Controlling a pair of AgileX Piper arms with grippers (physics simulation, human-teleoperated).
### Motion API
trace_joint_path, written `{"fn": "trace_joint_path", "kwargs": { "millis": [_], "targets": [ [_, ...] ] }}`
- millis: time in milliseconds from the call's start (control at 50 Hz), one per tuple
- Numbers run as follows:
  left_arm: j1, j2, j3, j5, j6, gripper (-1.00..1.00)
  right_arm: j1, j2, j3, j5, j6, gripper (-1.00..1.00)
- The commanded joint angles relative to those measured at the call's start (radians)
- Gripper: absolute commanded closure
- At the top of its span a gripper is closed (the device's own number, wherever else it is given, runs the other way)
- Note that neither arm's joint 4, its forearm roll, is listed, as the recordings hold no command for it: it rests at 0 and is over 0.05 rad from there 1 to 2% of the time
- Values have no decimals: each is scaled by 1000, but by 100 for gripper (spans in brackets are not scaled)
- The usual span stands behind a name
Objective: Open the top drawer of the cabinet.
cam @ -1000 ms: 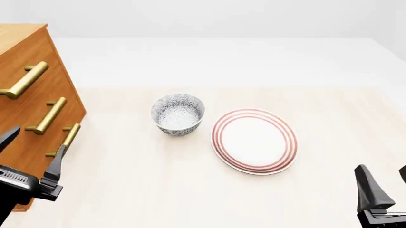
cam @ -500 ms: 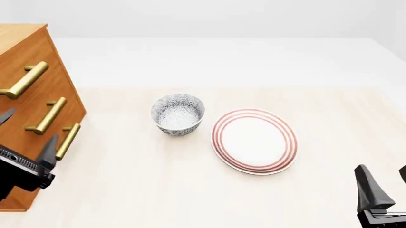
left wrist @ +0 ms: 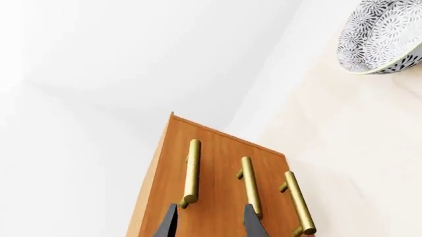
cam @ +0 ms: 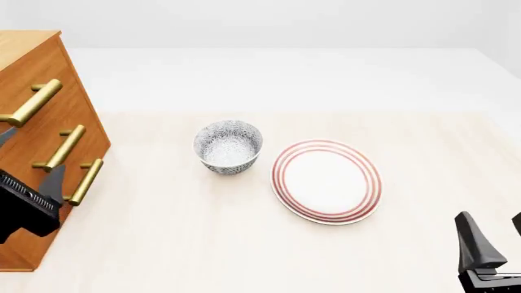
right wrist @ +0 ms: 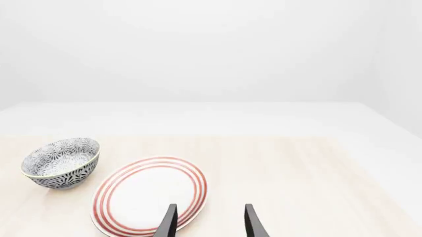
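The orange-brown cabinet [cam: 82,125] stands at the table's left edge, its three drawer fronts flush. The top drawer [cam: 50,68] carries a brass bar handle [cam: 33,102]. My left gripper [cam: 31,157] hovers open just in front of the drawer faces, about level with the middle handle and below the top one. In the left wrist view the top drawer's handle [left wrist: 191,173] lies just beyond my left gripper [left wrist: 209,221], whose fingers hold nothing. My right gripper [cam: 492,235] stays open at the near right corner, far from the cabinet.
A patterned bowl [cam: 228,146] sits mid-table with a red-ringed plate [cam: 326,180] to its right. Both appear in the right wrist view, the bowl [right wrist: 62,162] and the plate [right wrist: 150,195]. The two lower brass handles [cam: 63,148] [cam: 85,182] sit beside my left gripper.
My left gripper has risen and shifted left, closing in on the cabinet front. The right arm has not moved.
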Motion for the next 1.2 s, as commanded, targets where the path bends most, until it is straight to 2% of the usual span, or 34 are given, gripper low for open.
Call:
{"fn": "trace_joint_path", "kwargs": {
  "millis": [20,320,420,620,740,800,1020,1200],
  "targets": [
    [13,38,-7,-34,87,-100,0,0,0,-1,0,-100],
    [23,126,-56,-90,168,-100,0,0,0,-1,0,-100],
    [39,176,-31,-163,224,-100,0,0,0,-1,0,-100],
    [48,218,-56,-181,230,-100,0,0,0,-1,0,-100],
    [70,268,-49,-252,243,-100,0,0,0,-1,0,-100],
    [70,263,-80,-223,220,-100,0,0,0,-1,0,-100],
    [96,311,-91,-269,230,-100,0,0,0,-1,0,-100],
    [102,310,-110,-250,233,-100,0,0,0,-1,0,-100]
  ]
}}
